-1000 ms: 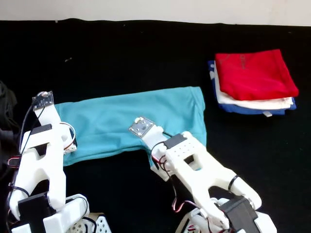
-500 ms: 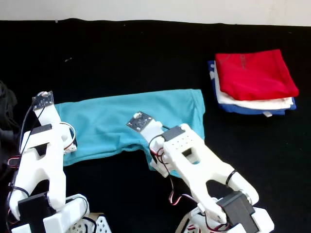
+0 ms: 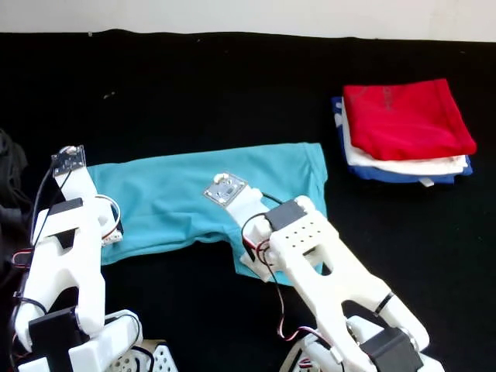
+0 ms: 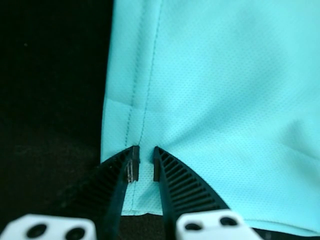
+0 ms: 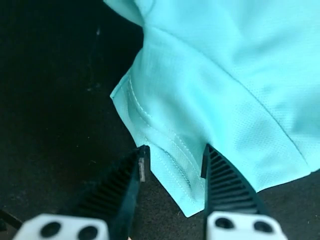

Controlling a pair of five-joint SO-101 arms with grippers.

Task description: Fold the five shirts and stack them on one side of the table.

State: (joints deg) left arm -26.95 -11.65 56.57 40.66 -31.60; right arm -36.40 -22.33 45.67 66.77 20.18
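Observation:
A teal shirt (image 3: pixel 209 198) lies spread flat across the middle of the black table (image 3: pixel 232 85). My left gripper (image 4: pixel 144 163) is part open over the teal shirt's stitched hem (image 4: pixel 135 115), close to a corner; from above it sits at the shirt's left end (image 3: pixel 110 235). My right gripper (image 5: pixel 172 162) stands open, its jaws straddling a hemmed corner of the shirt (image 5: pixel 160 135), and in the high view it is over the shirt's near edge (image 3: pixel 248 260). Three folded shirts are stacked at the right: red (image 3: pixel 407 120) on top, then white (image 3: pixel 403 165), then blue (image 3: pixel 403 176).
Something dark and crumpled (image 3: pixel 11 174) lies at the table's left edge beside the left arm. Bare black table runs along the far side and between the teal shirt and the stack. A pale wall strip (image 3: pixel 248 15) borders the far edge.
The right arm has risen a little above the teal shirt's near edge. The left arm and the folded stack have not moved.

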